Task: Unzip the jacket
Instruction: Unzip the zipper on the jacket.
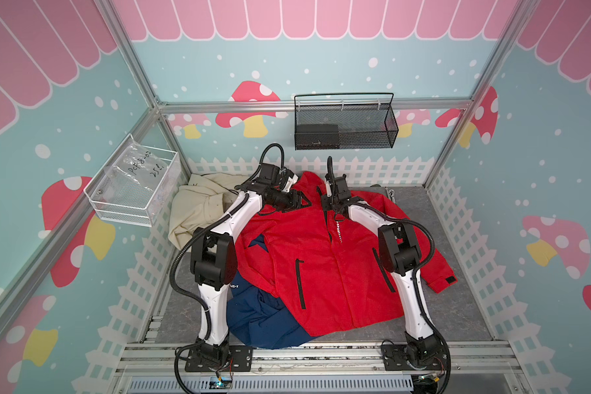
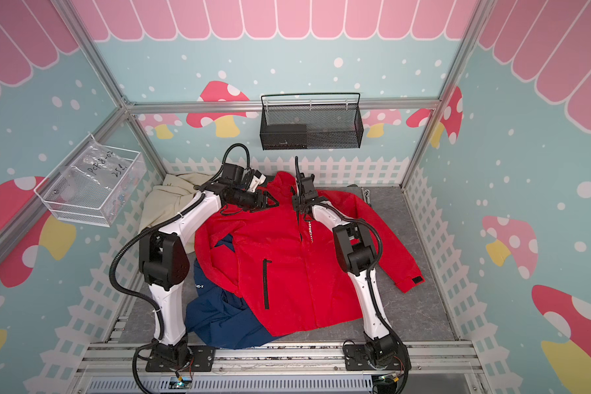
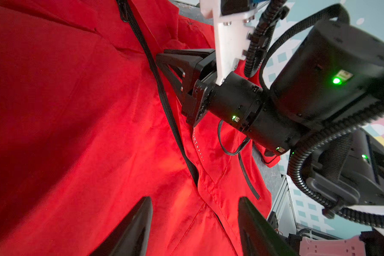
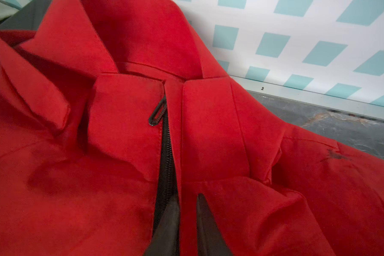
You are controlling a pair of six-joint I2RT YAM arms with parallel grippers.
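Note:
A red jacket lies front up on the grey table, collar toward the back wall. Its black zipper runs down the middle. The black pull sits at the top, just under the collar. My right gripper rests a little below the pull. Its jaws stand close together, with a strip of the red front flap between them and one finger lying on the zipper teeth. My left gripper hovers open over the chest, left of the zipper, holding nothing.
A dark blue garment lies partly under the jacket at the near left. A beige garment is bunched at the far left. A black mesh basket hangs on the back wall and a white wire basket on the left wall.

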